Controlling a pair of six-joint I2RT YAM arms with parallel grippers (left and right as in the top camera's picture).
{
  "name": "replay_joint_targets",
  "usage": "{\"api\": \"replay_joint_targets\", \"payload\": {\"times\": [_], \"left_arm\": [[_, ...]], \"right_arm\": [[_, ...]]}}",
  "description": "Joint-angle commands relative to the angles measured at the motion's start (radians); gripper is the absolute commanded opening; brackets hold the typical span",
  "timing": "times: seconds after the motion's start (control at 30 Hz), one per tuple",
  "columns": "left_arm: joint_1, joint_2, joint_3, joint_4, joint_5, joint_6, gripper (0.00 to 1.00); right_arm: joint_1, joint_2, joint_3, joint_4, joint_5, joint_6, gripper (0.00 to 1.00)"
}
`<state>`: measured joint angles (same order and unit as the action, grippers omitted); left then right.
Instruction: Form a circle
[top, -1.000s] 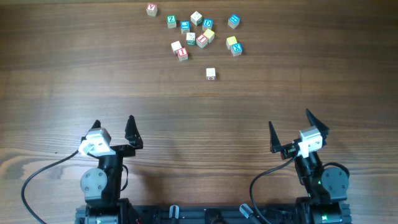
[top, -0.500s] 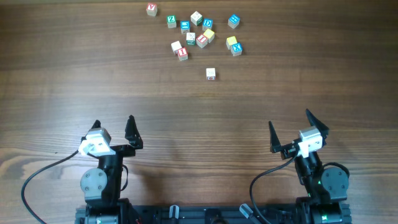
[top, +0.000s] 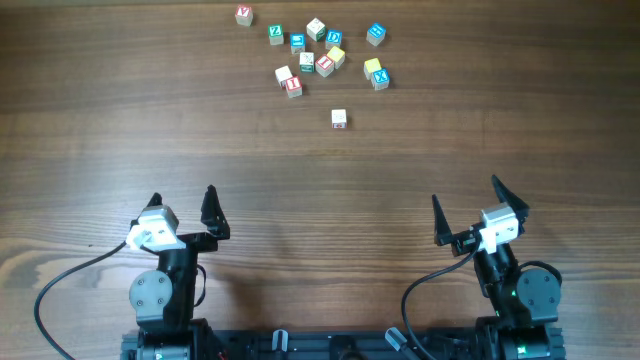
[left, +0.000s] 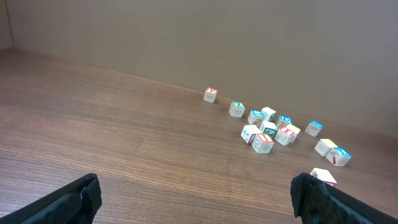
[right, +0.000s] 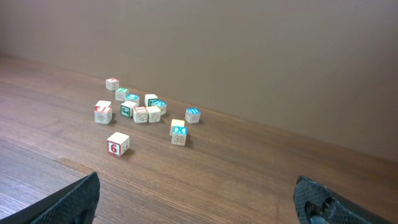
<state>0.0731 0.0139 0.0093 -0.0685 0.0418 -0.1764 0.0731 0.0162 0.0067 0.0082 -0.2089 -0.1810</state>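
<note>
At the far counter (top: 300, 200) edge: letter cubes (top: 325, 65) lie scattered, no ring formed.
We note left pincer (top: 182, 196) and right pincer (top: 465, 192) both spread wide, holding nothing, well apart from the cubes; one white cube (top: 339, 119) sits alone, nearer the arms.

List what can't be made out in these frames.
Overhead: letters on the small wooden letter cubes are too small to read.
Left wrist: the lone white cube with a red mark is partly covered by a dark finger of the left gripper.
Both wrist views: fingers are cut off by the bottom edge; front cubes hide parts of rear ones in the cluster.
</note>
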Motion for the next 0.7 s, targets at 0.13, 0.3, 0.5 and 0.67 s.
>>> {"api": "replay_joint_targets", "payload": {"times": [0.13, 0.3, 0.5, 0.67], "left_arm": [[-0.005, -0.007, -0.003, 0.057, -0.017, 0.013, 1.00], [-0.005, -0.007, -0.003, 0.105, 0.014, 0.012, 1.00], [-0.005, -0.007, -0.003, 0.151, 0.048, -0.014, 1.00], [-0.005, -0.004, 0.093, 0.083, 0.064, -0.206, 1.00]], "right_arm": [[0.000, -0.007, -0.001, 0.008, -0.001, -0.003, 1.00], [0.000, -0.007, -0.001, 0.008, -0.001, -0.003, 1.00], [0.000, -0.007, -0.002, 0.008, -0.001, -0.003, 1.00], [0.000, -0.007, -0.002, 0.008, -0.001, -0.003, 1.00]]}}
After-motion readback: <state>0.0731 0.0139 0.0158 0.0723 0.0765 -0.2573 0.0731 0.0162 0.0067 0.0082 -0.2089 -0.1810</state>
